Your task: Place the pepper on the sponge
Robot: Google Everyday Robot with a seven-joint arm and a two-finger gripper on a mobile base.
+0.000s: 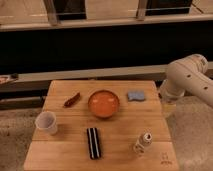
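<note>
Now your gripper (168, 99) sits low at the end of the white arm (187, 77), just off the worktop (125, 132) edge nearest to the sponge (136, 95). I cannot tell whether it is apart or together. The sponge lies bare just beside the orange bowl (104, 103). The pepper (71, 99) lies flat on the other side of the bowl, well apart from the sponge. To fetch it, pass high over the bowl, line up across its thin body, and close low at its middle.

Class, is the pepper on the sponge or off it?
Off: the pepper lies left of the bowl, the sponge right; gripper in view, arm at right.
</note>
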